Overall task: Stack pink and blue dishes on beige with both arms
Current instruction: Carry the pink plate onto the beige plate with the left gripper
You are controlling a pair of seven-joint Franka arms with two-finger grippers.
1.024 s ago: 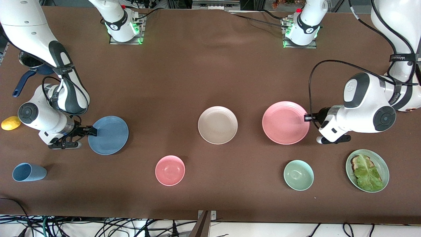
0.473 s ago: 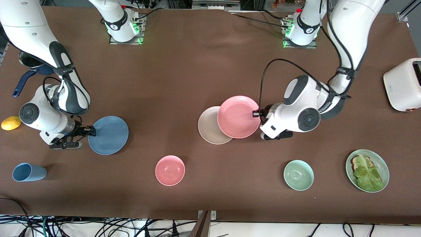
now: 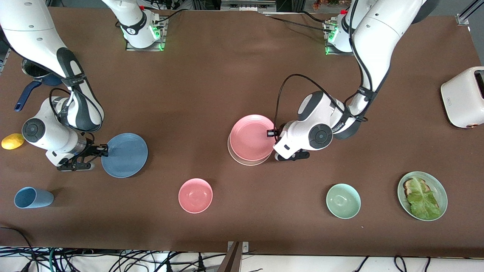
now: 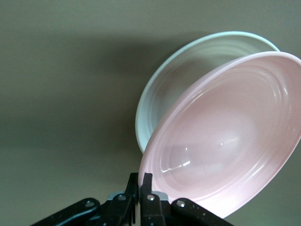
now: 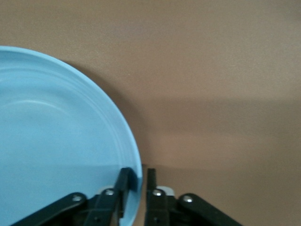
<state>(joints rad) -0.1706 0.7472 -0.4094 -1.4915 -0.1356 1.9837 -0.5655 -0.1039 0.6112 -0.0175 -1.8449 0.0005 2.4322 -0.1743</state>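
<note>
The round matte pink plate (image 3: 251,137), faintly ringed, hangs tilted over the beige plate (image 3: 244,160) mid-table, rim pinched by the left gripper (image 3: 270,133). The right gripper (image 3: 103,150) straddles the blue plate (image 3: 126,155) rim, fingers narrowly apart.

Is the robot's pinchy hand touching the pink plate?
Touching. In the left wrist view, the left gripper is pinched shut on the rim of the pink plate, holding it tilted over the beige plate.
</note>
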